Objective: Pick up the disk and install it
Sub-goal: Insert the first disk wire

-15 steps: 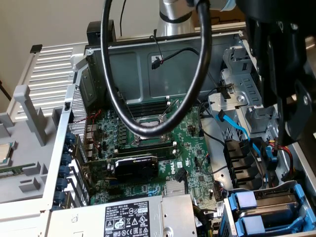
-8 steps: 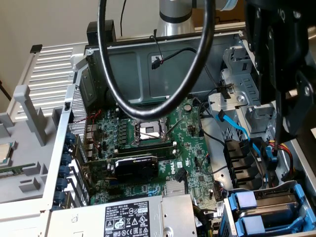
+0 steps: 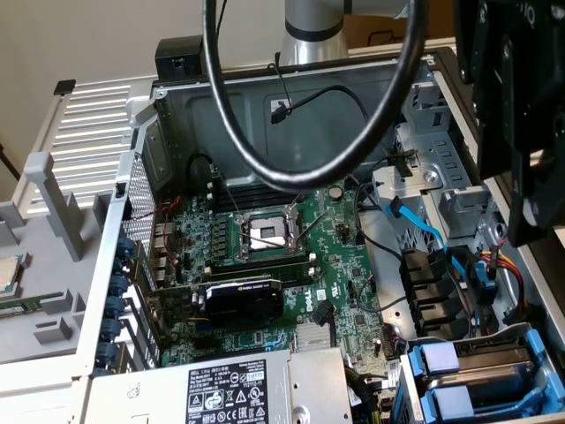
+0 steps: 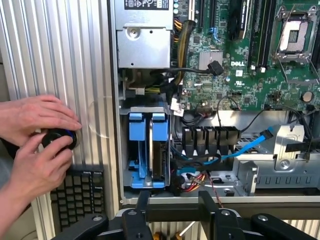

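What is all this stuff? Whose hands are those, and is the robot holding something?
This is an open computer case with a silver robot arm behind it. One picture comes from a camera near the scene. The other comes from a camera on the robot's wrist, looking past its gripper. Inside the case are a green motherboard, a grey power supply box and a blue drive bay. The gripper is open and holds nothing. A person's hands hold a round black knob beside a keyboard.

Silver arm (image 3: 311, 31), thick black cable (image 3: 265, 168), black hand (image 4: 175, 201)
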You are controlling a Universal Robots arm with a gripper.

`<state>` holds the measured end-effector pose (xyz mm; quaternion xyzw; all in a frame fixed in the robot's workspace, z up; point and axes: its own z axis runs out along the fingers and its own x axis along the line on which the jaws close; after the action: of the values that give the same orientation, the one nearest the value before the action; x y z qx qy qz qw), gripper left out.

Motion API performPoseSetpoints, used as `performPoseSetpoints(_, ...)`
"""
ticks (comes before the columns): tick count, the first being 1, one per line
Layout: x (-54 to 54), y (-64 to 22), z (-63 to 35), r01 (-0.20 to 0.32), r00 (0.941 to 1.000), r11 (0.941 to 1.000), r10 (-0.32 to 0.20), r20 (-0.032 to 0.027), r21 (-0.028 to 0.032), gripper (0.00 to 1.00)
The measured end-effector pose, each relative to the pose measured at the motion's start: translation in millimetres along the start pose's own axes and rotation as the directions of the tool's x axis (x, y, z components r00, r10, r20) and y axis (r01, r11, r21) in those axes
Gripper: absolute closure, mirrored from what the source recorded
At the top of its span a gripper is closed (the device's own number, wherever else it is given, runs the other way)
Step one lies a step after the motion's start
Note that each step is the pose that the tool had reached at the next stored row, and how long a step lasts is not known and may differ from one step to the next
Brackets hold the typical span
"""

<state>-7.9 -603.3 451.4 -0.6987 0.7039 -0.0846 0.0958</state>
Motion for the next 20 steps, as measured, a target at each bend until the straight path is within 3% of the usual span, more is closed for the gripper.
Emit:
performPoseSetpoints(2,-2.4,-1.8,0.5,0.002,1.0000,1.0000,-0.002,-0.0081,-0.0034,0.49)
performPoseSetpoints(4,-4.5,-3.0,1.1,0.003,0.9999,0.9999,-0.003,-0.0116,-0.0107,0.49)
performPoseSetpoints(11,-10.1,-8.0,3.0,0.002,0.9999,0.9991,-0.002,-0.0125,-0.0424,0.49)
performPoseSetpoints(20,-15.8,-14.7,5.9,-0.003,0.9999,0.9973,0.002,-0.0139,-0.0737,0.49)
